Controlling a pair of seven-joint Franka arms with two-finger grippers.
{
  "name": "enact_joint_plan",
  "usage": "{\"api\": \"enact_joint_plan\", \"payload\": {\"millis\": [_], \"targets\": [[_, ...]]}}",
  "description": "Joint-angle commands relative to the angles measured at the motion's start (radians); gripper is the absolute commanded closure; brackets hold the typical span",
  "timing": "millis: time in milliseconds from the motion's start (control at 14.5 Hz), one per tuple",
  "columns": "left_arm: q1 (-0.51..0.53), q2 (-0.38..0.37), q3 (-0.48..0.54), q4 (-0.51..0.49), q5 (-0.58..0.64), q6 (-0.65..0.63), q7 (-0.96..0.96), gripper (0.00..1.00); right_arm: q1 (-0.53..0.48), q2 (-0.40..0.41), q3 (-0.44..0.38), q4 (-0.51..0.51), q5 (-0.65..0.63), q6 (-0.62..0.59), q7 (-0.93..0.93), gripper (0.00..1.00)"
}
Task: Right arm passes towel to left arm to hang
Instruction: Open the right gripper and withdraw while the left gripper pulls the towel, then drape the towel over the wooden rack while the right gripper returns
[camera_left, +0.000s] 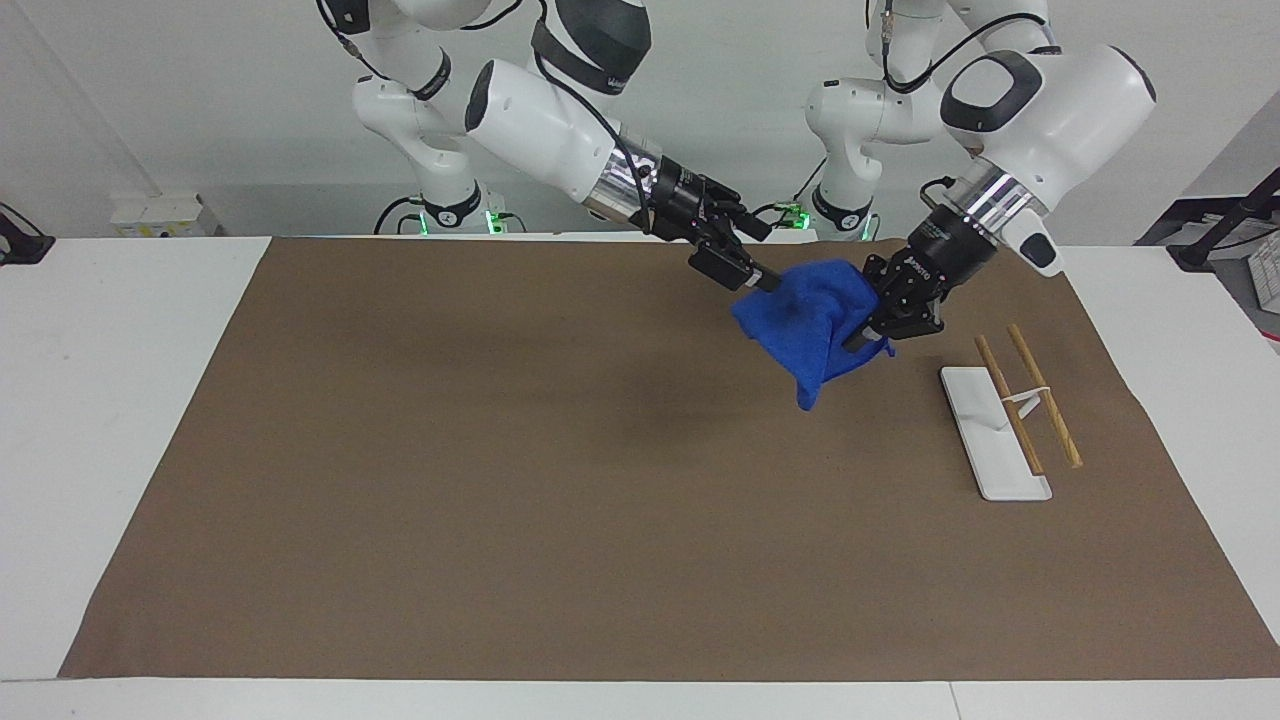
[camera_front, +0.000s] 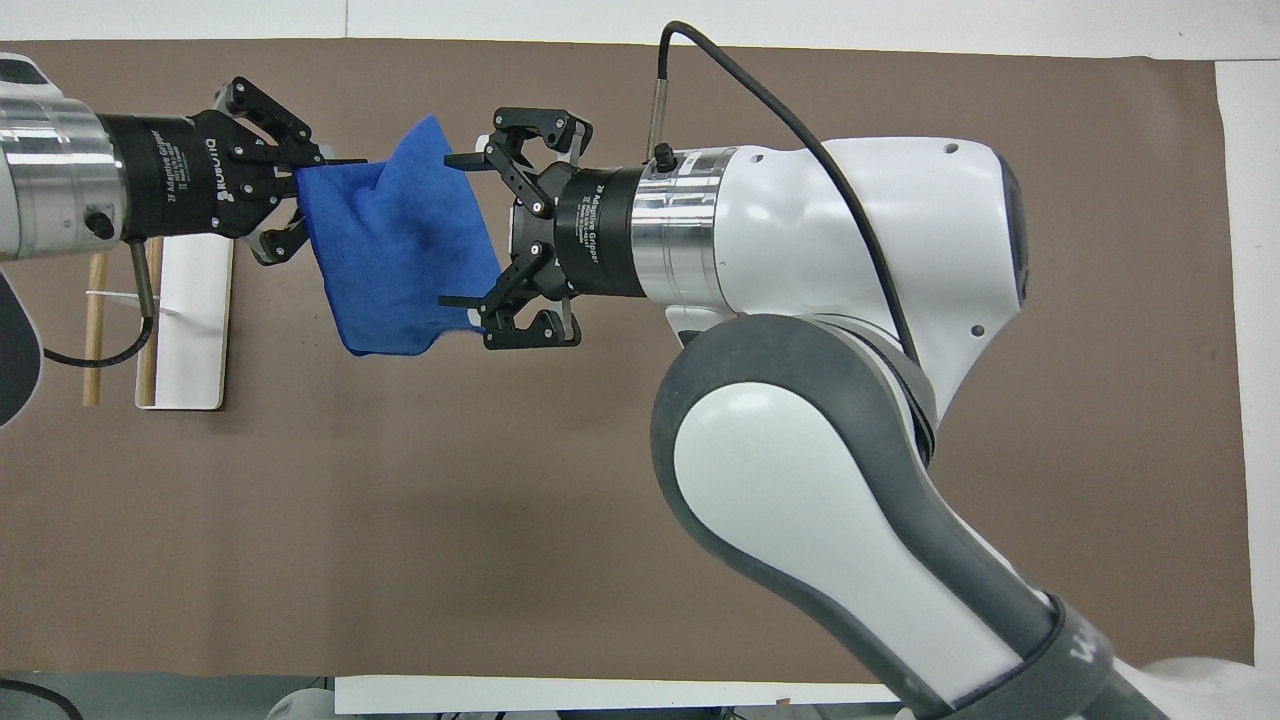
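Note:
The blue towel (camera_left: 810, 325) hangs in the air over the brown mat, and it also shows in the overhead view (camera_front: 400, 250). My left gripper (camera_left: 868, 335) is shut on one edge of it, seen from above (camera_front: 305, 180) pinching the cloth. My right gripper (camera_left: 752, 255) is open, its fingers spread wide (camera_front: 450, 230) on either side of the towel's other edge, with no grip on it. The towel's lower corner droops down toward the mat without touching it.
A white rack base (camera_left: 995, 430) with two wooden rods (camera_left: 1040, 410) stands toward the left arm's end of the table, close to the left gripper; it also shows in the overhead view (camera_front: 190, 320). The brown mat (camera_left: 500, 450) covers most of the table.

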Motion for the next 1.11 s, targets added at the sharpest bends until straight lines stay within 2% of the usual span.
{"api": "enact_joint_plan", "payload": {"millis": [0,276,346,484,622,829,1037], "targets": [[0.01,0.011,-0.002,0.051,0.06,-0.03,-0.005,1.0,-0.014,0.002,0.019,-0.006,-0.034,0.003,-0.053,0.0],[0.045,0.011,-0.002,0.054,0.14,-0.019,0.03,1.0,-0.024,-0.015,0.018,-0.073,-0.238,-0.01,-0.293,0.0],[0.062,0.011,-0.002,0.054,0.143,-0.016,0.059,1.0,-0.031,-0.027,0.015,-0.095,-0.299,-0.041,-0.37,0.0],[0.108,0.011,0.0,0.047,0.155,-0.015,0.082,0.99,-0.07,-0.048,-0.002,-0.112,-0.434,-0.183,-0.568,0.0],[0.131,0.011,0.0,0.037,0.261,-0.006,0.081,0.98,-0.077,-0.062,-0.08,-0.106,-0.546,-0.355,-0.774,0.0],[0.163,-0.024,0.0,-0.062,0.367,0.1,0.085,0.98,-0.069,-0.087,-0.23,-0.091,-0.669,-0.58,-1.069,0.0],[0.208,-0.042,-0.002,-0.131,0.395,0.166,0.147,0.98,-0.063,-0.111,-0.413,-0.06,-0.719,-0.711,-1.309,0.0]]}}
